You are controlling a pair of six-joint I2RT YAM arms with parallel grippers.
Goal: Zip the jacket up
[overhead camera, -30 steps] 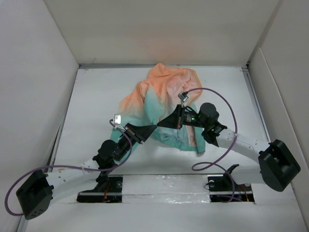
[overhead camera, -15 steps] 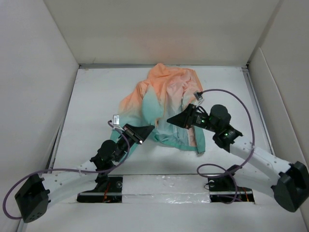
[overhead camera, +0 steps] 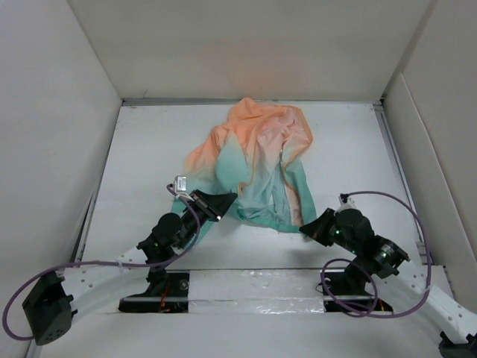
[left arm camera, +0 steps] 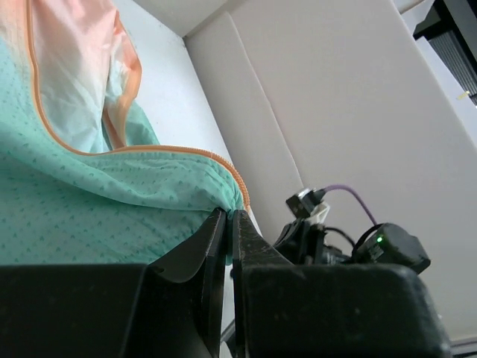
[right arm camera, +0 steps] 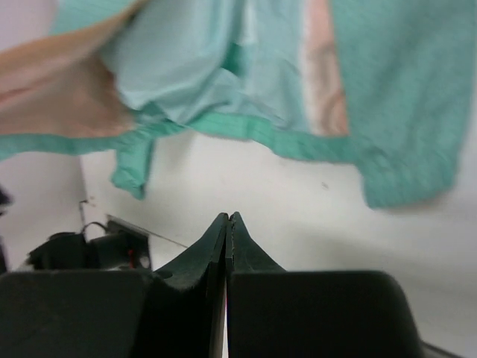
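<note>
**Top view.** The jacket [overhead camera: 253, 160] lies bunched on the middle of the counter [overhead camera: 149, 149], nearer the far edge. Its orange part is turned to the far edge and its teal hem [overhead camera: 261, 216] to the near edge. The left gripper [overhead camera: 232, 197] is set at the left end of the hem. The right gripper [overhead camera: 302, 229] is placed just beside the hem's right end, over bare counter, on the side of the near right corner.

**Left wrist view.** The left jaws are pressed together on a fold of teal fabric, so the jacket is held. The grip sits at the lower end of the orange zipper [left arm camera: 171, 149].

**Right wrist view.** The right jaws are closed tip to tip and nothing is held. The hem band is seen beyond the tips, apart from them, with bare counter between. This view is blurred.

**Procedure.** The step in hand is judged to be securing the second lower zipper end.
- The right jaws are to be opened before the hem is approached.
- The hem is to be taken at the pale orange strip. Whether that strip is the opposite zipper edge cannot be confirmed.
- The left grip is to be kept steady, since thin fabric is likely to slip if pulled.
- The slider cannot be made out in any view.
</note>
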